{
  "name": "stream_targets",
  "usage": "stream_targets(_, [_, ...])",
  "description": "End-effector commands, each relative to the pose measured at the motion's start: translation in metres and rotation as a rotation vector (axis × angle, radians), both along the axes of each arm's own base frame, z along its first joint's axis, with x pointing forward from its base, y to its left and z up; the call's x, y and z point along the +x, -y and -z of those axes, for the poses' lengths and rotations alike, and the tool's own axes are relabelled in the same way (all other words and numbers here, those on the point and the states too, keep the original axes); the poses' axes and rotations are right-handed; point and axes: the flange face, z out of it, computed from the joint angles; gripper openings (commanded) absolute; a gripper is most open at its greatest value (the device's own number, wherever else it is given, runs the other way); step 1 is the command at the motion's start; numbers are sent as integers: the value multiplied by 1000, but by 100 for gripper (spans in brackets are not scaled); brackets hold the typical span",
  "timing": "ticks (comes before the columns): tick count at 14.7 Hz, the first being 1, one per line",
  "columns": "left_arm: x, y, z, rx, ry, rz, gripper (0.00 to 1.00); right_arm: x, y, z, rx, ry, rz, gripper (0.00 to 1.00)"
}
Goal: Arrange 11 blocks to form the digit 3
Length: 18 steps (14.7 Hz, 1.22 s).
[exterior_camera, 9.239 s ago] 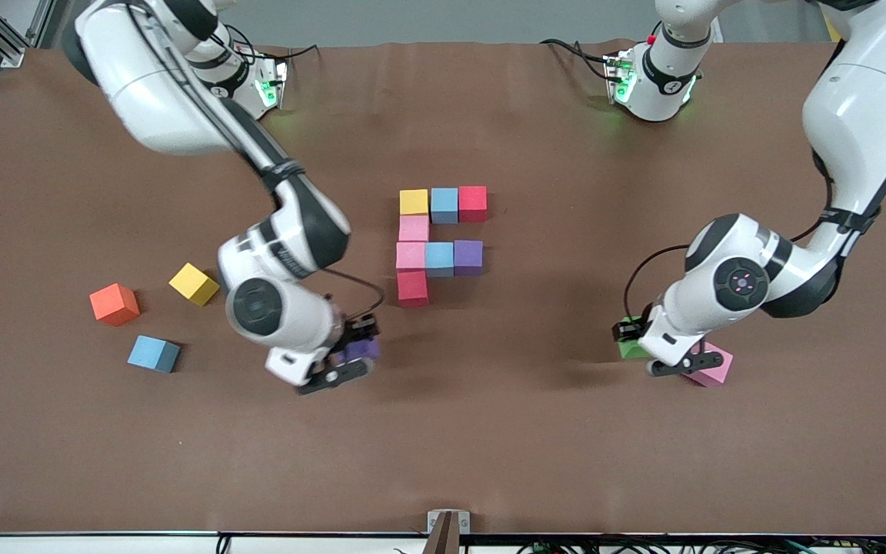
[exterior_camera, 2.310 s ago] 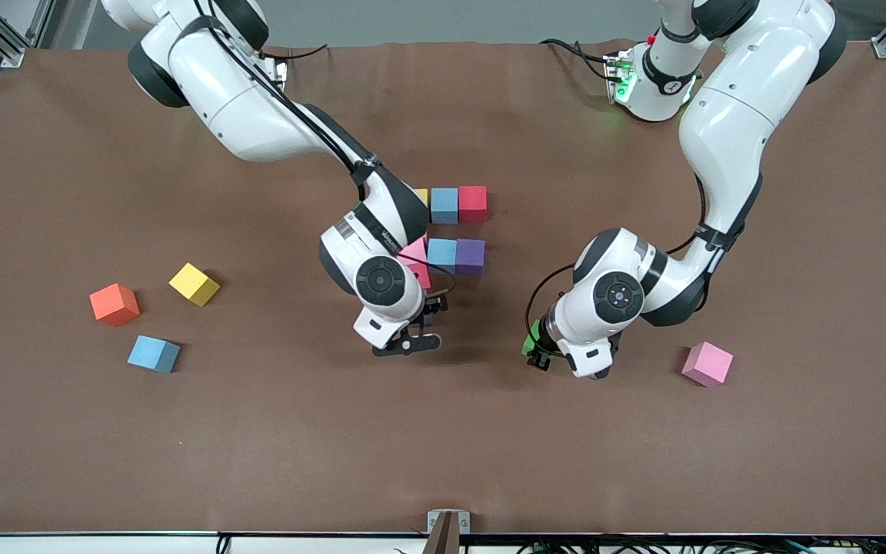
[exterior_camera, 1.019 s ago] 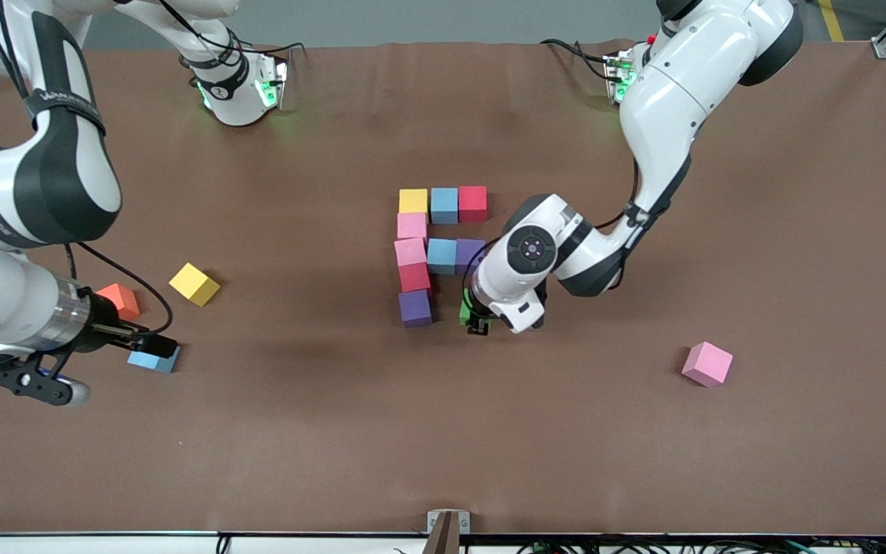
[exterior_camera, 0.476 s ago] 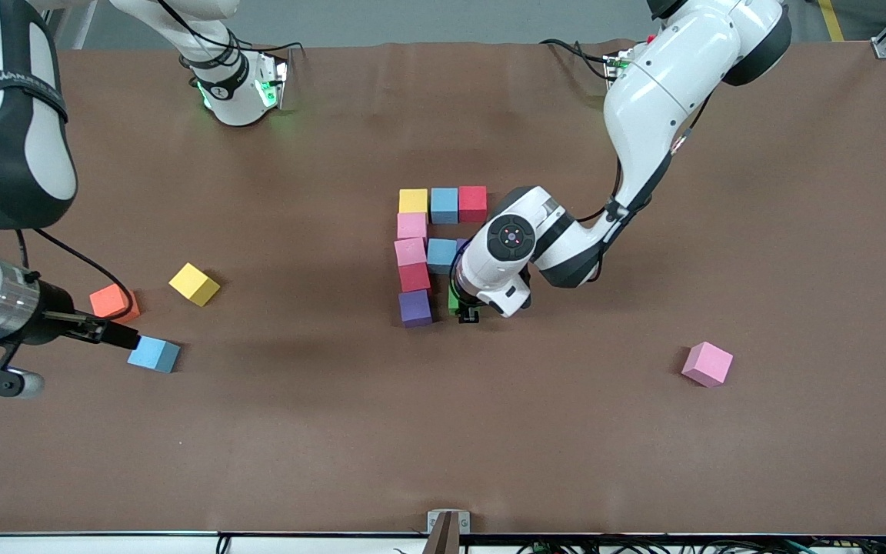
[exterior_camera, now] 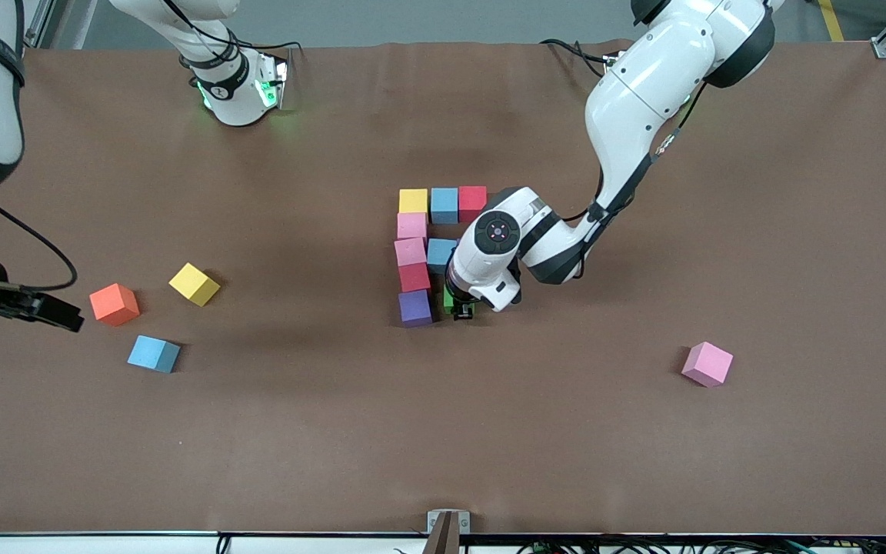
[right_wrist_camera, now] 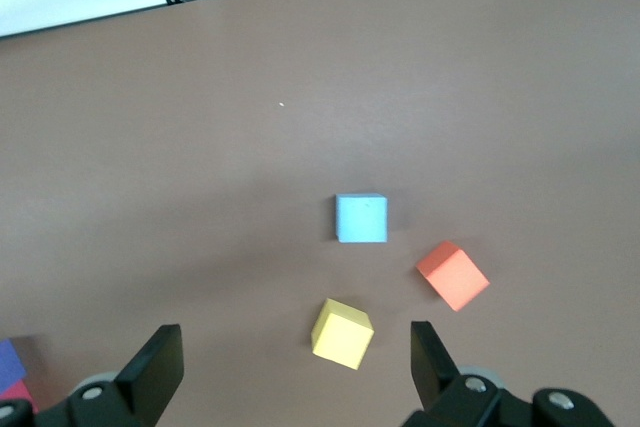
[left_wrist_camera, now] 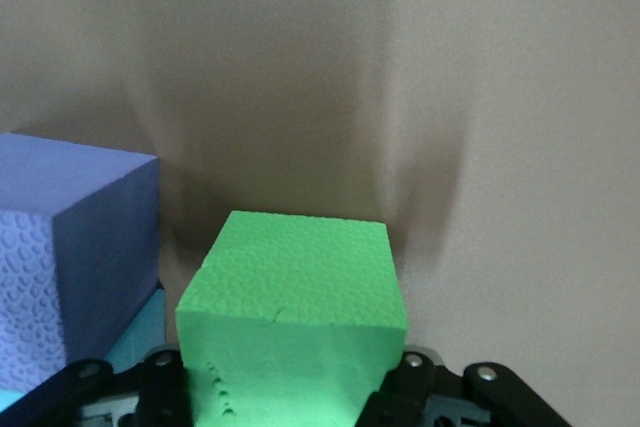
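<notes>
The brown table (exterior_camera: 720,192) fills nearly the whole front view. From the upper right of that frame the left arm is seen reaching down to the centre, where the left gripper (exterior_camera: 460,309) is clamped on the green block (left_wrist_camera: 295,317), the block being shown large in the lower middle of the left wrist view, pinched between the two fingers. The green block is held low, just beside the purple block (exterior_camera: 415,307); whether the two touch cannot be told. At mid-frame the partly built digit 3 (exterior_camera: 426,246) is laid out: a top row of yellow block (exterior_camera: 413,201), blue block (exterior_camera: 444,205) and red block (exterior_camera: 472,201), a column running down through two pink blocks (exterior_camera: 411,238) and a second red block (exterior_camera: 414,277) to the purple one, and a blue block of the middle bar (exterior_camera: 438,254) partly hidden by the arm. At the left edge of the frame the right gripper (right_wrist_camera: 290,357) is held up over the table with its jaws spread wide and nothing between them. In the lower left of the frame a loose orange cube (exterior_camera: 114,304), yellow cube (exterior_camera: 194,284) and blue cube (exterior_camera: 154,354) are scattered; a loose pink block (exterior_camera: 707,364) lies at lower right.
</notes>
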Motion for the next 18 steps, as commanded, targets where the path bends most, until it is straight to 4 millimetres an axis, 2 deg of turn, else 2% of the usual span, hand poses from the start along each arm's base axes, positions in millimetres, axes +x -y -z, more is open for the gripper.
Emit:
stream_targets(1, [-4,8,0,-12,10,-18,22,-35,17,-19,-27,11,-40,100])
stream_targets(2, [-4,8,0,-16,13,-18,22,-44,26,-29,-19,24,-50,100])
stream_targets(5, [-5,12,5,-42,28,-22,22,-57,58,-37,31,25,-70,100])
stream_targets(7, [-4,12,4,-44,31,-22,22,-69,64,-41,36,26,-77,100])
stream_targets(10, [-5,13,11,-42,25,-21,22,-84,77,-29,84,41,-88,100])
stream_targets(13, [-3,14,10,-57,37,-23,23,-86,74,-28,76,55,-152,100])
stream_targets(18, [-5,19,10,-62,41,-11,23,-91,69,-26,89,29,-84,100])
